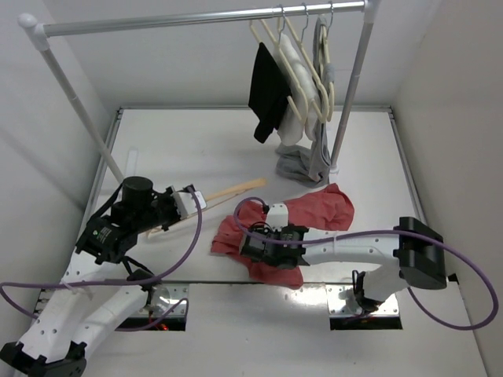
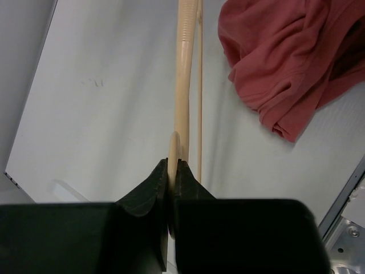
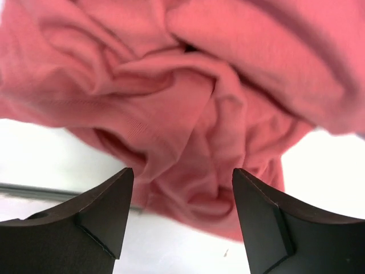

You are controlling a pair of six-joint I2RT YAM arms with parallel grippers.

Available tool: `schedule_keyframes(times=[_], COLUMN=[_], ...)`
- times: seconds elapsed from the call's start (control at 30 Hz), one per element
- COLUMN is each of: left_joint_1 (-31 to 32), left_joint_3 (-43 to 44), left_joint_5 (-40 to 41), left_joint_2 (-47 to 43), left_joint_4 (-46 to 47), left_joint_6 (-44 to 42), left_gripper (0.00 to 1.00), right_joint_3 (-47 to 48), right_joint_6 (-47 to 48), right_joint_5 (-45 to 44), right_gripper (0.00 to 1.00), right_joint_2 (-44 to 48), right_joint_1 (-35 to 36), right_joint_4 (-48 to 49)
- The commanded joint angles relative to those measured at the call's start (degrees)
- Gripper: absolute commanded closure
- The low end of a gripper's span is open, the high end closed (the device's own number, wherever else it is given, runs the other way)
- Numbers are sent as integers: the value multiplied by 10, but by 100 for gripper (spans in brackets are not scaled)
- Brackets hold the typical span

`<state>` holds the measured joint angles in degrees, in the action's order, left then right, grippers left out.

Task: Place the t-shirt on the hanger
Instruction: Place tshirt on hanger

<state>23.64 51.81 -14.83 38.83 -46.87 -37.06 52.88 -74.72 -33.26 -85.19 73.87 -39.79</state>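
Note:
The salmon-red t-shirt (image 1: 318, 210) lies crumpled on the white table right of centre; it also shows in the left wrist view (image 2: 285, 63) and fills the right wrist view (image 3: 199, 103). The tan hanger (image 1: 236, 189) is held up over the table left of the shirt. My left gripper (image 1: 189, 203) is shut on the hanger's thin edge (image 2: 182, 85), fingertips (image 2: 173, 165) pinching it. My right gripper (image 1: 250, 243) is open and empty, just over the shirt's left part; its jaws (image 3: 182, 177) straddle a fold near the cloth's edge without touching it.
A clothes rack stands at the back, its right pole (image 1: 350, 102) and slanted left pole (image 1: 78, 102) reaching the table. Cream-white hangers (image 1: 302, 59), a black garment (image 1: 267, 90) and a grey garment (image 1: 310, 161) hang from it. Two floor cutouts (image 1: 365, 308) sit at the near edge.

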Motion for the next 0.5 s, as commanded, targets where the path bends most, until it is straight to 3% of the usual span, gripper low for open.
schedule_keyframes(times=[0.0, 0.13, 0.33, 0.47], left_joint_1=[-3, -3, -3, -3], left_joint_3=[-4, -14, -15, -15], left_joint_5=[-16, -21, -21, -21], left_joint_2=[-7, -13, -38, -60], left_joint_4=[7, 7, -19, -24], left_joint_6=[-11, -16, -28, -28], left_gripper=[100, 100, 100, 100], right_joint_3=[41, 59, -74, -50], right_joint_6=[-100, -157, -182, -148], right_joint_5=[-55, -41, -24, -17], right_gripper=[30, 26, 49, 54], right_joint_2=[-15, -82, 15, -34], right_joint_1=[30, 50, 40, 35], right_joint_4=[-55, -85, 69, 98])
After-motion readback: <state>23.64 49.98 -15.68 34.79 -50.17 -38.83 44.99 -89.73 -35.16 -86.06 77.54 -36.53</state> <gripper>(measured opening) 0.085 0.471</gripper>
